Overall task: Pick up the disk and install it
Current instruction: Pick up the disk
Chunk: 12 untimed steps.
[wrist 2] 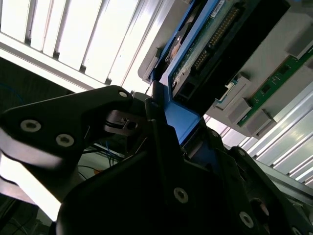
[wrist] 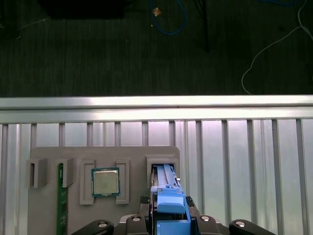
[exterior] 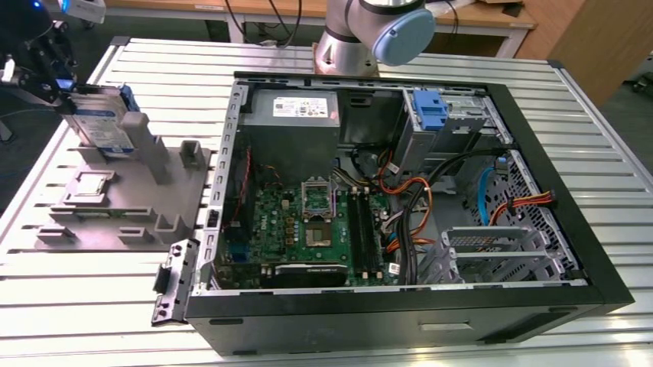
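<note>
Blue-framed disk is standing upright in the fixture, by the table edge at the exterior view's left. We're seeing the gripper clamping it. We're guessing any tilt risks jamming it there.

The fixture block (disk upright in it) lies on the table, at the exterior view's left of the computer case

So on the exterior view's left, the gripper is clamped on the top edge of the disk, which stands upright in the grey fixture block. Just beside the block, on its right, an open computer case lies on the slatted metal table, motherboard showing, with the arm's base at the far edge.
</note>
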Each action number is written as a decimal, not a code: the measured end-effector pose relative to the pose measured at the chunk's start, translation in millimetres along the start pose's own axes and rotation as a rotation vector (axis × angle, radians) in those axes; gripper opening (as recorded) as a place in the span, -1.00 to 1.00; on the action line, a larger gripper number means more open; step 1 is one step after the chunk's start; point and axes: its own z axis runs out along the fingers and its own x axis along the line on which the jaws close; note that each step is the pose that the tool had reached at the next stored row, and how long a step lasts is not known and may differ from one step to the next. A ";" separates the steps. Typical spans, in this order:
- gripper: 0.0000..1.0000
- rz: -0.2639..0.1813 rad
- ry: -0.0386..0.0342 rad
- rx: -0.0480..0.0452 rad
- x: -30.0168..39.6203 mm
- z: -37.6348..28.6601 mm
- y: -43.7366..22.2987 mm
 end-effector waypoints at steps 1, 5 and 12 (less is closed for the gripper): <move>-0.25 0.000 0.0000 0.0001 0.0 -0.1 0.0; -0.25 0.000 0.0001 -0.0002 0.0 -0.5 0.0; -0.24 0.000 0.0002 -0.0003 -0.1 -1.1 0.1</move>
